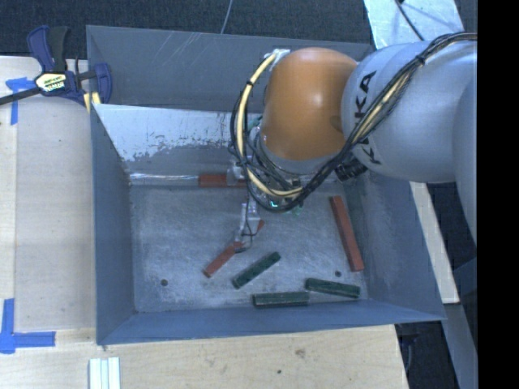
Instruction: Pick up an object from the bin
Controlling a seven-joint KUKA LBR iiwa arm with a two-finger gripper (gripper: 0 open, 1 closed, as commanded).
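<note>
Orange domed wrist cover [304,104], upper centre. Claw [249,232], grip unreadable, at upper-right end of red-brown flat stick [223,260]. Stick's long axis runs lower-left.

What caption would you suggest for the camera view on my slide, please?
Robot hand at the upper end of a red-brown stick in the grey bin.

A grey metal bin [109,241] is bordered by a pale wood-toned worktop [49,217] along its left and near edges, with dark floor [162,2] beyond the far edge, crossed by a thin cable [232,2], as light glances off the bin's far inner wall.
</note>
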